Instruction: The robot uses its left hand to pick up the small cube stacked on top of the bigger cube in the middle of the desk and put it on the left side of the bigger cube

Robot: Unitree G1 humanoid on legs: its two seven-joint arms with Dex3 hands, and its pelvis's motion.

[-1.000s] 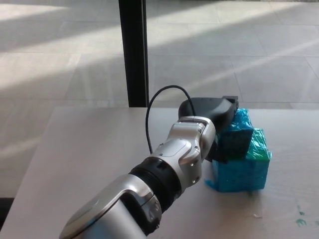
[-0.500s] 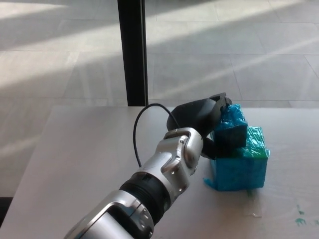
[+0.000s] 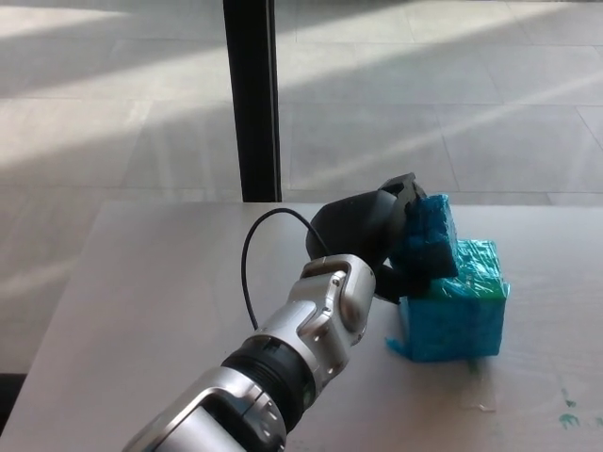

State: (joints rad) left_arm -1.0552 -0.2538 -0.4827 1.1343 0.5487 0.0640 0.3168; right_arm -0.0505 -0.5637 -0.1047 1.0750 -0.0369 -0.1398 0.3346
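Small cube (image 3: 429, 235) now gripped in left robot hand (image 3: 377, 231), tilted and raised w/ its lower edge just at the big cube's (image 3: 454, 311) top-left. A sec ago it sat squarer and lower on the big cube; robot hand has since pulled back toward counter's (image 3: 151, 301) left and up a bit. Means grasp looks good and lift-off is underway, approx. halfway thru task. Big cube sits toward counter's right edge, unmoved. Next: carry leftward, set down on bare counter beside big cube. Right robot hand not visible.
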